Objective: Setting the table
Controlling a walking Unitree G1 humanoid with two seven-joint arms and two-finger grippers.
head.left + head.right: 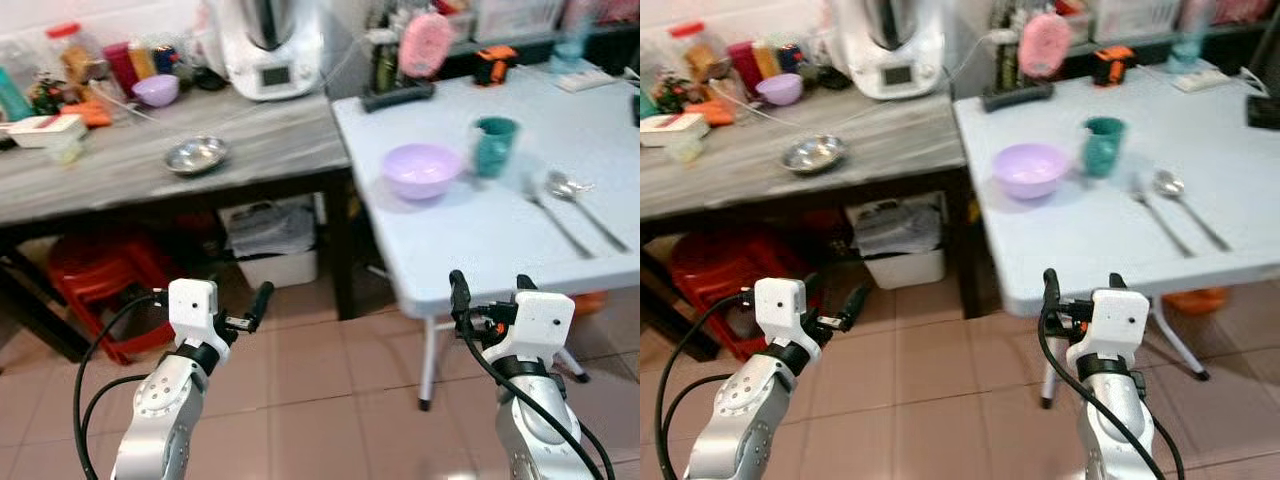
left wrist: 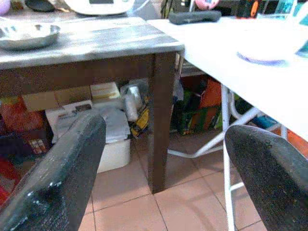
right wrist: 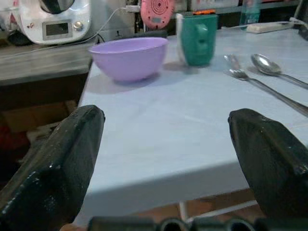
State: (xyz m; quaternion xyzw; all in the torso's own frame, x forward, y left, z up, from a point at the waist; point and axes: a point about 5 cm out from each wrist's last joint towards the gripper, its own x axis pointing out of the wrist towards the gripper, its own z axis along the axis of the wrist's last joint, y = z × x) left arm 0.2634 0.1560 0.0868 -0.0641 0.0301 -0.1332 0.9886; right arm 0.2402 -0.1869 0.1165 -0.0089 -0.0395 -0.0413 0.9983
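The purple bowl (image 1: 421, 169) stands on the white desk (image 1: 480, 240), not far from the desk's front edge, and it serves here as the landmark. Just beside the bowl, on its right, stands the green cup (image 1: 494, 145); further to the right of the bowl lie a fork (image 1: 552, 215) and a spoon (image 1: 580, 203), side by side and nearly parallel, well apart from the bowl. Behind the bowl, at the far side of the desk, lies a dark bar with thicker ends. To the left of the bowl, on the grey wooden desk (image 1: 120, 170), sit a small steel dish (image 1: 195, 155), a second purple bowl (image 1: 156, 90) and a white kitchen machine (image 1: 268, 45). The right gripper (image 1: 487, 287) hovers in front of the bowl, a little above the height of the white desk, with its fingers (image 3: 62, 159) spread wide and nothing between them. The left gripper (image 1: 250, 312) is held low, to the left of the bowl and in front of the wooden desk, also spread open and empty. The setting seems partly laid, so the step in hand is probably to approach and bring one more thing. To do it well, the robot should keep the right gripper above the desk's edge as it reaches forward, otherwise the fingers may strike the desk top. It should come to the cutlery from above, because the fork and the spoon lie flat and thin. The cup is tall and could tip if it is brushed.
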